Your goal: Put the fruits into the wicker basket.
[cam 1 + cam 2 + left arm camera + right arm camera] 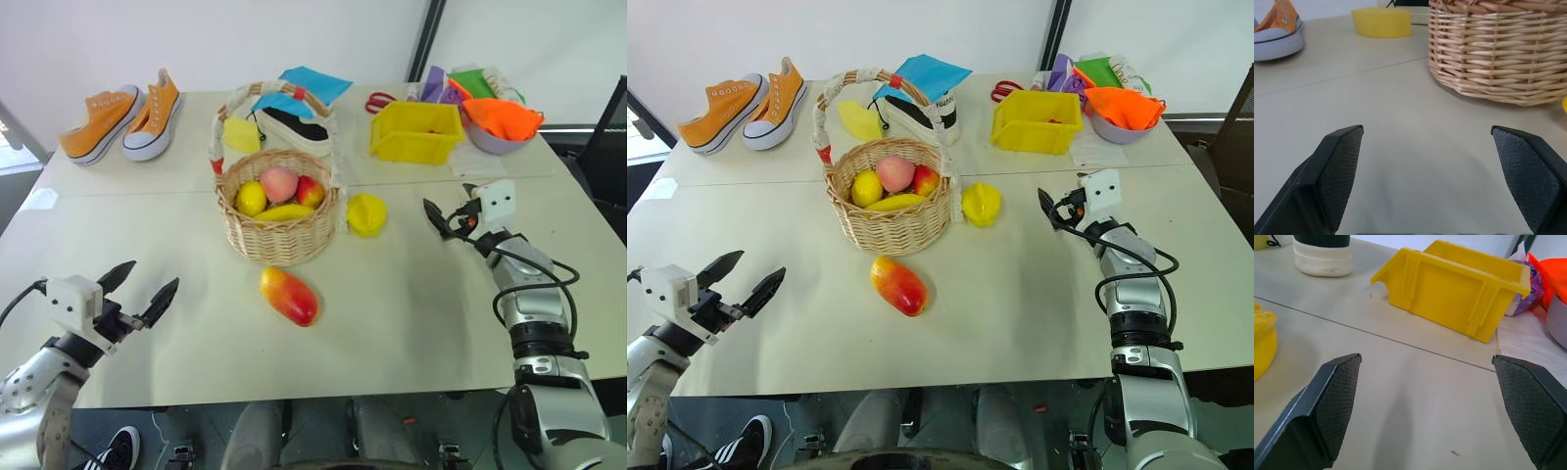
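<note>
Beige matte tabletop point(411, 313): your oblong red-and-yellow mango point(289, 295) lies between both grippers, at 6 o'clock from the round woven wicker basket point(278, 227). Lumpy yellow fruit point(366, 213) sits just beside the basket at 3 o'clock. Left gripper point(139, 291) and right gripper point(439, 217) are spread wide, holding nothing.

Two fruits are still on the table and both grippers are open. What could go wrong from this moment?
1. The mango is oblong and smooth, so it may roll or slip out when a gripper closes on it.
2. The yellow fruit lies close beside the basket; the right gripper reaching for it could bump and shift the basket.
3. The tall handle arches over the opening, so a carried fruit or gripper may catch it.
</note>
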